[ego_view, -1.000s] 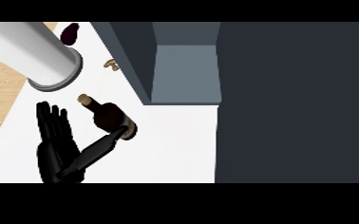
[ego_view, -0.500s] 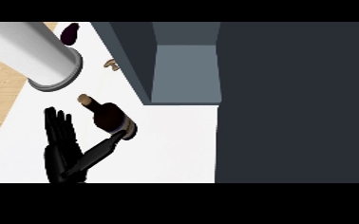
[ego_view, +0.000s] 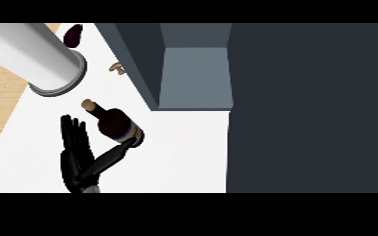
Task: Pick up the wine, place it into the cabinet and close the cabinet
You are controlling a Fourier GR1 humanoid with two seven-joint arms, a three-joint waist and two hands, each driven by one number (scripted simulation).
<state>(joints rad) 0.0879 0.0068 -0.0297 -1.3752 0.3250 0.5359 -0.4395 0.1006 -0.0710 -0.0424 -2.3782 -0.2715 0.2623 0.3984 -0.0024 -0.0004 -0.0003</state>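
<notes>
The wine bottle (ego_view: 113, 122) is dark with a tan cork top and stands on the white counter (ego_view: 184, 155), seen from above and leaning toward the upper left. Just left of it is my left hand (ego_view: 76, 152), with straight fingers pointing up beside the bottle and the thumb stretched right to the bottle's base. The hand is open and not closed round the bottle. The cabinet (ego_view: 193, 75) is open, up and right of the bottle, showing a grey-blue inside. Its dark door (ego_view: 303, 105) fills the right side. My right hand does not show.
A large grey cylinder (ego_view: 46, 55) lies at the upper left, close above the bottle. A dark purple object (ego_view: 72, 35) and a small brown item (ego_view: 117, 68) sit near the cabinet's left wall. A wooden strip (ego_view: 10, 92) borders the counter on the left.
My left hand has shifted to the right, bringing its fingers closer to the bottle. The bottle and cabinet have not moved.
</notes>
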